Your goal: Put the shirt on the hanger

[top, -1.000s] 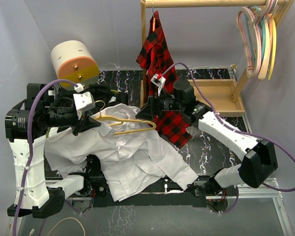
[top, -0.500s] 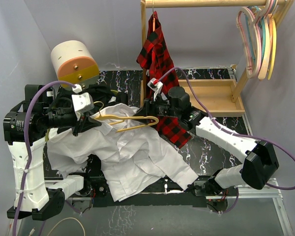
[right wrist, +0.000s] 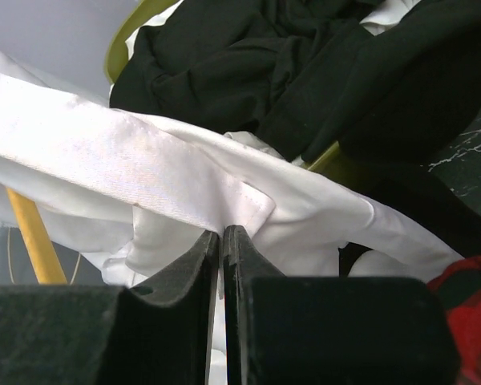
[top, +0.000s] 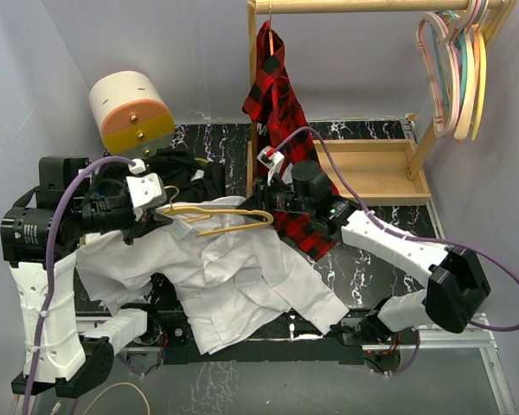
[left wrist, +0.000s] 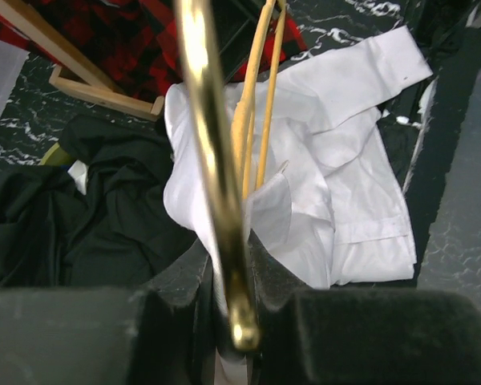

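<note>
The white shirt (top: 233,277) lies crumpled across the dark table between the two arms. Above its upper part hangs the pale yellow hanger (top: 225,218), roughly level. My left gripper (top: 163,206) is shut on the hanger's body near its neck; the metal hook (left wrist: 224,200) stands free above the pads. In the left wrist view the hanger's yellow arms (left wrist: 260,104) stretch away over the shirt (left wrist: 337,160). My right gripper (top: 258,206) sits at the hanger's right end. Its jaws (right wrist: 222,234) are shut on a hemmed edge of the shirt (right wrist: 128,160), with a yellow hanger bar (right wrist: 32,233) to the left.
A black garment (top: 186,169) lies behind the hanger. A red-and-black plaid shirt (top: 277,95) hangs from the wooden rack, just behind my right arm. Pastel hangers (top: 454,69) bunch at the rail's right end. A cream-and-orange drum (top: 131,112) stands at back left.
My right gripper has moved left to the hanger's right end and shut on the shirt's edge. The left arm has shifted slightly, still holding the hanger's body near its neck.
</note>
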{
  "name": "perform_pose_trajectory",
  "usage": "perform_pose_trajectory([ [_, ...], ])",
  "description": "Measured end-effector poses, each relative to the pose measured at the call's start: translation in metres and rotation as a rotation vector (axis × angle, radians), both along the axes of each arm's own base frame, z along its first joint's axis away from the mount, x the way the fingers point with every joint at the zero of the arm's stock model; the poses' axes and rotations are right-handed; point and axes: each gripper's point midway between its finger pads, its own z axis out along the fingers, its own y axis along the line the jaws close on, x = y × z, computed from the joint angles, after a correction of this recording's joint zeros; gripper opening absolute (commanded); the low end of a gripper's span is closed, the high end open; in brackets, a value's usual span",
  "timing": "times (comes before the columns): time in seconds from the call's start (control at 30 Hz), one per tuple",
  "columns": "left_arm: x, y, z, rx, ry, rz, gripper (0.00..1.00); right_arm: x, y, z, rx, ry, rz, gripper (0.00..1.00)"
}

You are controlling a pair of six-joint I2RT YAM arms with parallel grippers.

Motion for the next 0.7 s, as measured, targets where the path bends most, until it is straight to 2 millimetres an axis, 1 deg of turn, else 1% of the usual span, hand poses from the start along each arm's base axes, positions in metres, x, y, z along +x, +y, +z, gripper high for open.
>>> perform_pose_trajectory([
  [0.17, 0.004, 0.012, -0.006, 0.089, -0.067, 0.013, 0.0, 0.001, -0.012, 0.004, -0.032, -0.011, -0.068, 0.08],
  [0.37, 0.011, 0.033, -0.02, 0.236, -0.131, 0.04, 0.0, -0.007, -0.032, 0.008, -0.078, -0.003, -0.101, 0.08],
  [0.5, 0.016, 0.039, -0.025, 0.281, -0.15, 0.034, 0.0, -0.013, -0.04, 0.006, -0.143, 0.049, -0.109, 0.08],
  [0.6, 0.023, 0.039, -0.023, 0.284, -0.177, 0.037, 0.0, -0.017, -0.045, 0.009, -0.177, 0.07, -0.108, 0.08],
  [0.7, 0.025, 0.038, -0.022, 0.28, -0.189, 0.036, 0.0, -0.023, -0.049, 0.006, -0.213, 0.109, -0.096, 0.08],
])
